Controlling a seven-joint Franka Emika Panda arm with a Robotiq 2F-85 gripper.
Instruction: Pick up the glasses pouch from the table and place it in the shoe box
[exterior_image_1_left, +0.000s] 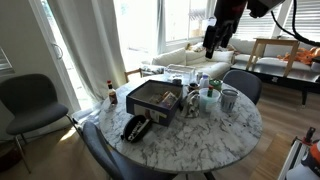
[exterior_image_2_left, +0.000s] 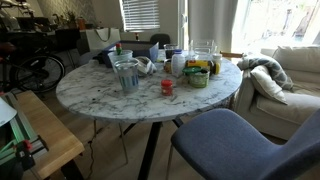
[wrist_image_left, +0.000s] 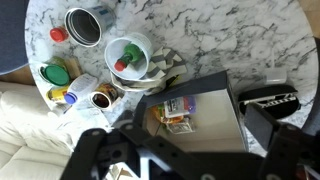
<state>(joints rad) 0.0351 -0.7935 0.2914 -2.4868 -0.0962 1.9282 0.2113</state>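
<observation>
Pickup is not begun: the glasses pouch (exterior_image_1_left: 135, 127) lies on the table (exterior_image_1_left: 205, 135) beside the shoe box (exterior_image_1_left: 155, 100); your claw (exterior_image_1_left: 214, 42) hangs open.

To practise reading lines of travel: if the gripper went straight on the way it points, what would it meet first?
Probably the shoe box, lying ahead of the gripper in the wrist view; it hangs high, so depth is unclear.
</observation>
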